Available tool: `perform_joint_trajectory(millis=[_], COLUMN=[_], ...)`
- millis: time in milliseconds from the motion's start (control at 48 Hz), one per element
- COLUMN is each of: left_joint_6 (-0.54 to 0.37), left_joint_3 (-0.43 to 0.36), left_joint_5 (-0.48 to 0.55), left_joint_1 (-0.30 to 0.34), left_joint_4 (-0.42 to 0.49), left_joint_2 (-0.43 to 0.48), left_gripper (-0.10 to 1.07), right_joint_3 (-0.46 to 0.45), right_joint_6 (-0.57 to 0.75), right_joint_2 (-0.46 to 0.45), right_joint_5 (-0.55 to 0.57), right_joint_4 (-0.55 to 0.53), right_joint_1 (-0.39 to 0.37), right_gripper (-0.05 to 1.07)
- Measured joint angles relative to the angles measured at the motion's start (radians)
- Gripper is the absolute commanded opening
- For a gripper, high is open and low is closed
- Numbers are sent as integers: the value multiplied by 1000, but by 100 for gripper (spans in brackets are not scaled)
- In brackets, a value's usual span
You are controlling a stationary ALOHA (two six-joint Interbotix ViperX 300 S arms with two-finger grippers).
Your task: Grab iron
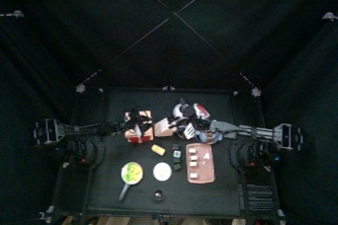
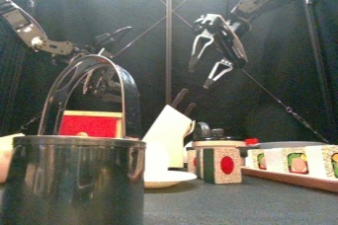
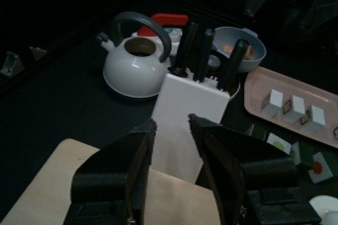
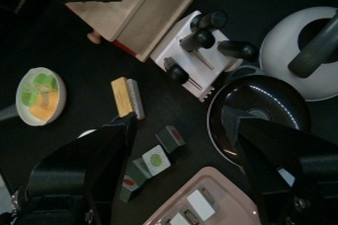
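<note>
I cannot pick out an iron for certain. A small red and white thing (image 1: pixel 199 109) at the back of the table may be it; a red thing (image 3: pixel 169 19) also shows beyond the white kettle (image 3: pixel 132 66). My left gripper (image 3: pixel 172 125) is open and empty above a wooden board (image 3: pixel 79 185), facing the white knife block (image 3: pixel 199 96). My right gripper (image 4: pixel 185 130) is wide open and empty, high above the knife block (image 4: pixel 205 56) and a black pan (image 4: pixel 258 106). In the front view it (image 2: pixel 218 51) hangs well above the table.
A pink tray (image 1: pixel 201 163) with small pieces stands front right. A pan with green food (image 4: pixel 40 91), a yellow block (image 4: pixel 126 96) and a white plate (image 1: pixel 161 171) lie in front. A red and white box (image 2: pixel 93 125) and a dark pot (image 2: pixel 79 175) stand on the left.
</note>
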Motion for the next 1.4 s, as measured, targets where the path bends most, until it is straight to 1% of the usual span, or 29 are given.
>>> perform_joint_trajectory(millis=[62, 167, 271, 354, 417, 500, 542, 646, 708, 750, 812, 938, 1062, 1229, 1396], left_joint_6=[0, -2, 0, 0, 2, 3, -2, 0, -3, -3, -5, -5, -2, -2, -5], left_joint_3=[0, 0, 3, 5, 17, 41, 52, 57, 57, 57, 51, 34, 6, -3, -49], left_joint_5=[0, -2, 0, 0, 0, -6, -15, -44, -60, -67, -81, -95, -107, -107, -120], left_joint_1=[0, -2, -18, -37, -64, -101, -127, -209, -245, -259, -268, -272, -272, -275, -288], left_joint_4=[8, 21, 34, 35, 35, 54, 74, 89, 89, 86, 75, 44, -6, 11, 11], left_joint_2=[-5, -28, -58, -74, -86, -94, -92, -92, -91, -91, -89, -83, -63, -15, 0], left_gripper=[76, 76, 76, 76, 76, 76, 76, 76, 76, 76, 76, 76, 76, 76, 76], right_joint_3=[43, 75, 107, 130, 156, 201, 227, 278, 299, 316, 331, 344, 350, 341, 310], right_joint_6=[0, 0, 0, -2, 0, 0, -2, -2, -2, -3, -12, -6, -6, -6, -6], right_joint_2=[-21, -41, -37, -25, -23, -25, -23, -23, -21, -21, -21, -14, 26, 81, 163], right_joint_5=[25, 40, 41, 46, 41, 11, -25, -149, -238, -288, -328, -333, -339, -397, -407], right_joint_4=[-15, -55, -126, -176, -209, -221, -222, -238, -253, -258, -264, -307, -325, -333, -351], right_joint_1=[-44, -137, -233, -288, -316, -334, -342, -362, -400, -428, -451, -482, -492, -512, -518], right_gripper=[98, 98, 98, 98, 98, 98, 98, 98, 98, 98, 98, 98, 98, 98, 98])
